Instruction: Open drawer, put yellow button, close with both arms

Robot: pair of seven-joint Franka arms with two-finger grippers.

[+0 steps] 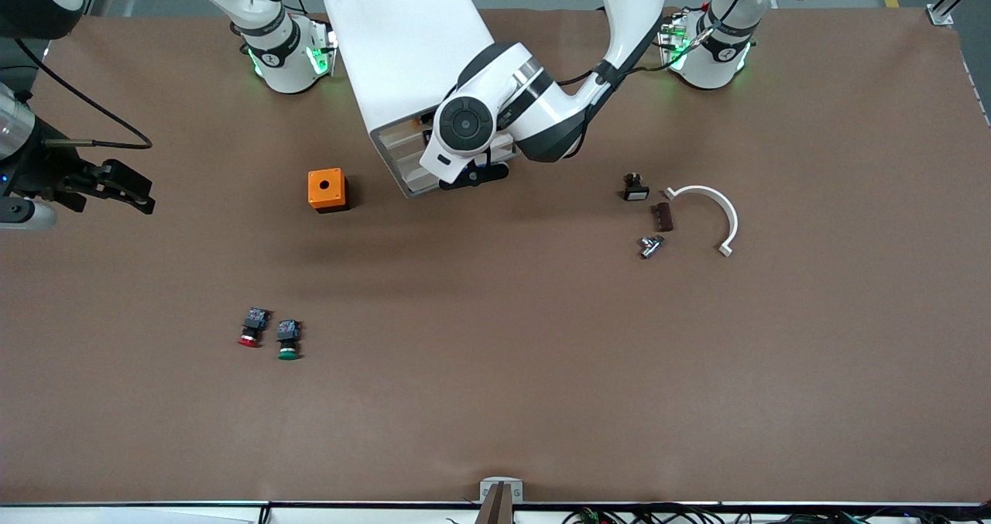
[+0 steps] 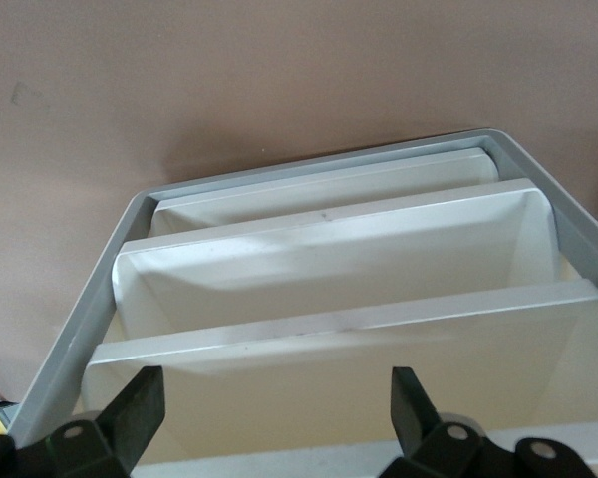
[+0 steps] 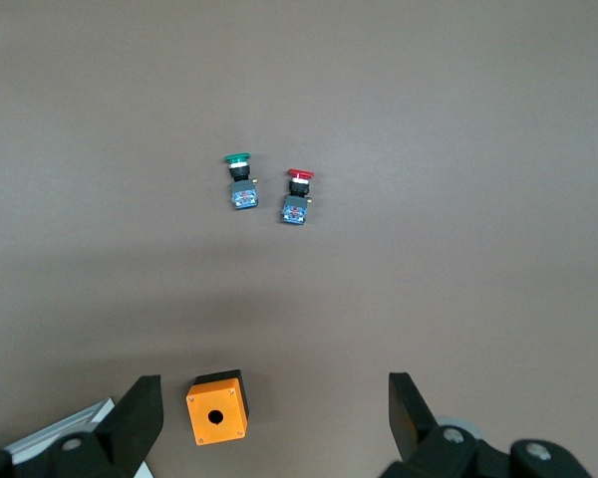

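The white cabinet (image 1: 402, 52) stands between the arms' bases, its drawer fronts (image 1: 406, 166) facing the front camera. My left gripper (image 1: 472, 176) is at those fronts, well above the table. In the left wrist view it (image 2: 276, 383) is open and empty, its fingers (image 2: 140, 403) astride the uppermost drawer's front edge (image 2: 279, 460), with the lower drawers' lips (image 2: 329, 234) below it. The left arm hides most of the uppermost drawer in the front view. The yellow button is hidden. My right gripper (image 1: 132, 191) hangs high toward the right arm's end, open and empty (image 3: 274, 383).
An orange box with a hole (image 1: 327, 190) (image 3: 217, 406) sits beside the cabinet. The red button (image 1: 252, 329) (image 3: 297, 194) and green button (image 1: 288, 340) (image 3: 239, 181) lie nearer the front camera. A white curved piece (image 1: 716, 207) and three small parts (image 1: 651, 245) lie toward the left arm's end.
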